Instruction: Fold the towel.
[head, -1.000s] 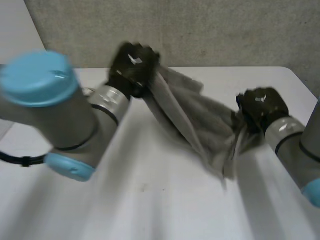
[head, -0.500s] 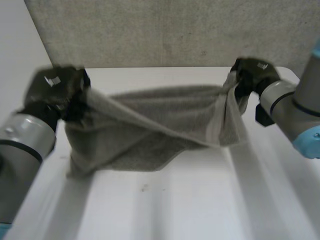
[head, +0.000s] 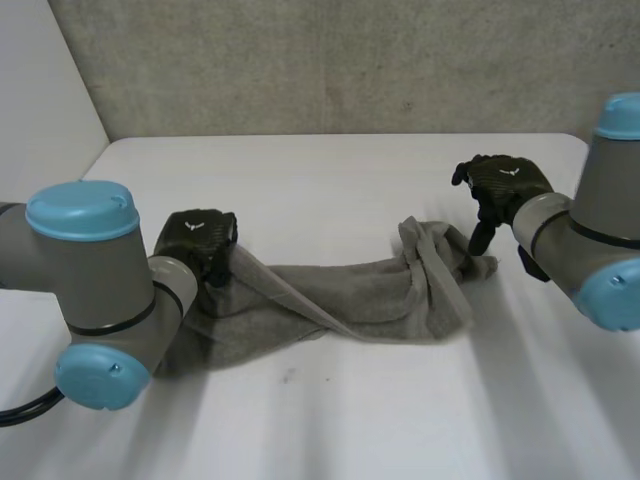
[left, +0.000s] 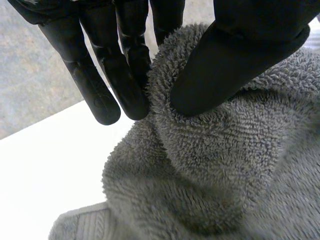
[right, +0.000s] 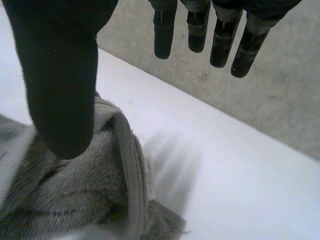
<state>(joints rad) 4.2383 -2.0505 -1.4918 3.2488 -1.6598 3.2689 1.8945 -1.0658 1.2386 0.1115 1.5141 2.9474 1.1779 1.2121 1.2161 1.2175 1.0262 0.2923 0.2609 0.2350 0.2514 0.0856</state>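
Now the towel (head: 340, 300) lies bunched across the desk (head: 330, 180), its left end pinched by thumb and fingers of the left hand (head: 200, 240), the right hand (head: 505, 185) spread and empty over its right end, where it should probably grip a true corner before spreading.

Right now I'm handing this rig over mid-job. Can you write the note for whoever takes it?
The left hand is shut on the towel, thumb and fingers pinching the end nearest it, low at the table.
The right hand is open and holds nothing, just above the towel's other end.
The towel lies between the hands as a bunched, twisted strip.
Done: no neat fold yet.
Left: probably regrasp the free end, spread the towel flat, then fold.
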